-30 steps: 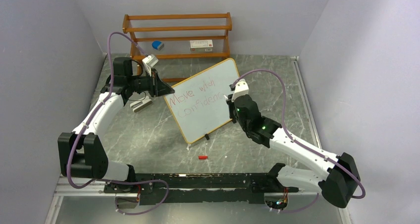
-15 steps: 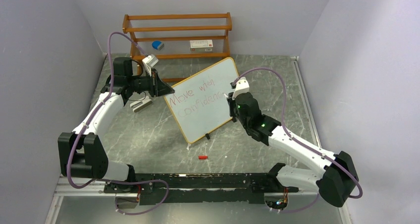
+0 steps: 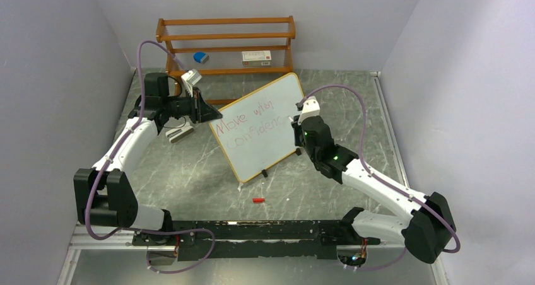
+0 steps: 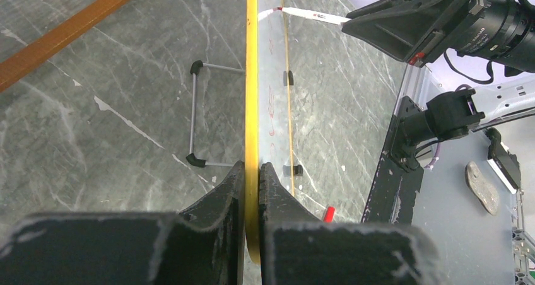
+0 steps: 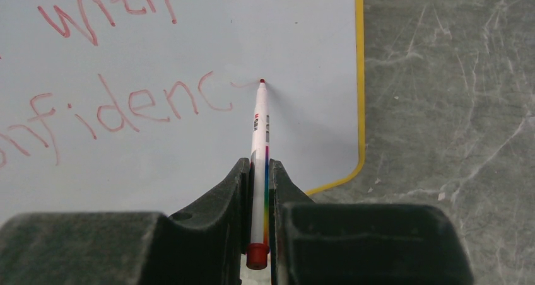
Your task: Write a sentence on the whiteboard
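On whiteboard [image 3: 265, 147]: red "Move with confidenc"; right tool [image 5: 259, 166] pinching marker [image 5: 258, 126], left tool [image 4: 252, 169] clamped on its edge.

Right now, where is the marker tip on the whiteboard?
In the right wrist view, the marker in the right gripper touches the whiteboard just right of the red "confidenc", short of the yellow frame.
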Available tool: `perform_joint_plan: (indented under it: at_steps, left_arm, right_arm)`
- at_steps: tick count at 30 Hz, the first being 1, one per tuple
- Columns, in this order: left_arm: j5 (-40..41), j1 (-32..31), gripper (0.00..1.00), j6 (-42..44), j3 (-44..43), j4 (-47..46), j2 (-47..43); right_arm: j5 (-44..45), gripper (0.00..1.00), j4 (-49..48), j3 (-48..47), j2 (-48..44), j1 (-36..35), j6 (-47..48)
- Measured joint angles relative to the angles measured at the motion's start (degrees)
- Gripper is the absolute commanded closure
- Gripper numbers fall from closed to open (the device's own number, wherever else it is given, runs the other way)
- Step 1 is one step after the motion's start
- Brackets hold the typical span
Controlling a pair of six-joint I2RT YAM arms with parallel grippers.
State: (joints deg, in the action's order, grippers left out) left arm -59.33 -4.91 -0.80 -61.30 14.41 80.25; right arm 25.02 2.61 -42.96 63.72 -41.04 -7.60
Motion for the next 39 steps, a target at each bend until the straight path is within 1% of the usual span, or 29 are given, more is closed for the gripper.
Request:
perform_joint_plan:
  at_steps: [11,22,39]
  left_arm:
    - [0.22,0.0,0.95,0.0,-0.04,0.04,0.0]
    - [0.17,0.0,0.95,0.0,-0.04,0.04,0.0]
    - [0.39,0.02,0.95,-0.02,-0.04,0.04,0.02]
  right_arm:
    - [-0.52,1.0,-1.57,-0.33,0.74,0.11,0.79]
    - [-3.04,1.0,-2.32,-1.95,1.05,0.11,1.25]
    - [-6.03,1.0,2.8,-2.36,0.7,0.09,-0.28]
